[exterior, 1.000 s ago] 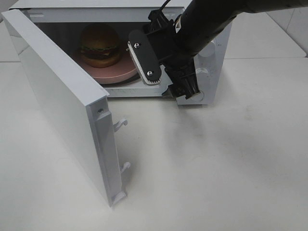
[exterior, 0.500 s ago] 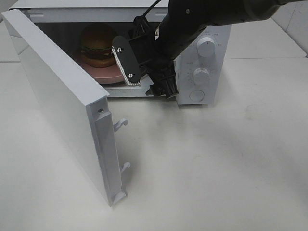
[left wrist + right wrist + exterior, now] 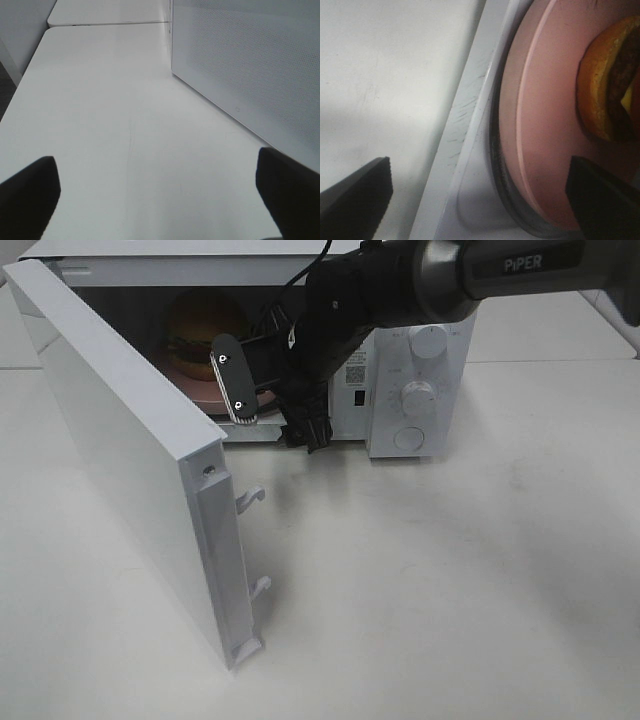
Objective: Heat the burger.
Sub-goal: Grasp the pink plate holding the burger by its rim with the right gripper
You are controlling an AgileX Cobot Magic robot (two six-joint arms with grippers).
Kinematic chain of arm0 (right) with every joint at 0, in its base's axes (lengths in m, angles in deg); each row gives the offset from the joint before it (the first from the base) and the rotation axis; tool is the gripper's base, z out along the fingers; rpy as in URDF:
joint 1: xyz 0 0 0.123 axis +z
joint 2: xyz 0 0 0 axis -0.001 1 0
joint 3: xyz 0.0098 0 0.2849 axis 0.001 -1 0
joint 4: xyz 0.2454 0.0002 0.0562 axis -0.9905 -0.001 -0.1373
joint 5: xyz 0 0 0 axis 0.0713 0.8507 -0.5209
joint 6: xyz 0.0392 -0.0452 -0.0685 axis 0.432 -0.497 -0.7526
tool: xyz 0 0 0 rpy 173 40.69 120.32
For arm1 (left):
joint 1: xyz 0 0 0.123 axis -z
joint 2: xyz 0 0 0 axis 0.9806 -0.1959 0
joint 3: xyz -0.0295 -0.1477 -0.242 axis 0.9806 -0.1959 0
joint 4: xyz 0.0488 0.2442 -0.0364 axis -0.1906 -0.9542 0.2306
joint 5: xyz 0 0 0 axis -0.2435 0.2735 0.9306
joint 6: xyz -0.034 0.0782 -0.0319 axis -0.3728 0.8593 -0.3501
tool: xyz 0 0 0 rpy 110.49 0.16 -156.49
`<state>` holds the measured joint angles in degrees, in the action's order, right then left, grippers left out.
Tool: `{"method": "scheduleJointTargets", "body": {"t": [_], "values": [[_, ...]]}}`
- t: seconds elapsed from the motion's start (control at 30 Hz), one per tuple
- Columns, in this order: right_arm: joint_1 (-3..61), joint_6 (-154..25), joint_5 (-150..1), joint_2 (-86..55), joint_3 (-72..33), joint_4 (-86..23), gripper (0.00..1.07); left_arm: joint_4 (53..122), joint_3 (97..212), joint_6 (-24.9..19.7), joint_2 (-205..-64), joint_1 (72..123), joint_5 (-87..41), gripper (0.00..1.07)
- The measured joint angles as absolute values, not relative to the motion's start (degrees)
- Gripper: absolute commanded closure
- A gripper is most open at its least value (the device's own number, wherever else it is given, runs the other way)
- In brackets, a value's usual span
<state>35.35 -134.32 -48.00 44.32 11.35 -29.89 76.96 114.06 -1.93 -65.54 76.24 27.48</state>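
Note:
The burger (image 3: 195, 335) sits on a round pink plate (image 3: 200, 390) inside the open white microwave (image 3: 440, 300). My right gripper (image 3: 270, 405) hangs at the front of the oven's opening, just in front of the plate, open and holding nothing. In the right wrist view the burger (image 3: 610, 95) shows at the picture's edge on the plate (image 3: 545, 125), with the right gripper (image 3: 480, 200) spread across the oven's sill (image 3: 470, 125). My left gripper (image 3: 157, 195) is open over bare table and does not show in the exterior view.
The microwave door (image 3: 130, 440) stands swung out toward the front left, its latch hooks (image 3: 250, 498) pointing right. Two knobs (image 3: 430, 340) and a round button (image 3: 408, 438) are on the panel at the right. The door's dotted outer face (image 3: 250, 70) rises beside the left gripper.
My right arm has swung left, from in front of the control panel to the oven's opening. The panel is uncovered. Burger, plate and door have not moved.

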Motion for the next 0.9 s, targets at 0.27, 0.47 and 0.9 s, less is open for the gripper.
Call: {"method": "scheduleJointTargets", "body": {"t": [0.27, 0.47, 0.9], "values": [[35.4, -131.6, -43.5, 48.5, 18.0, -29.9, 0.19, 77.0, 114.1, -1.9, -65.5, 76.2, 27.5, 0.07], [35.4, -131.5, -42.0, 51.8, 23.9, -29.8, 0.2, 77.0, 114.1, -1.9, -65.5, 76.2, 27.5, 0.07], [35.4, -131.5, -40.6, 54.9, 30.5, -29.9, 0.23, 77.0, 114.1, -1.9, -65.5, 76.2, 27.5, 0.07]]}}
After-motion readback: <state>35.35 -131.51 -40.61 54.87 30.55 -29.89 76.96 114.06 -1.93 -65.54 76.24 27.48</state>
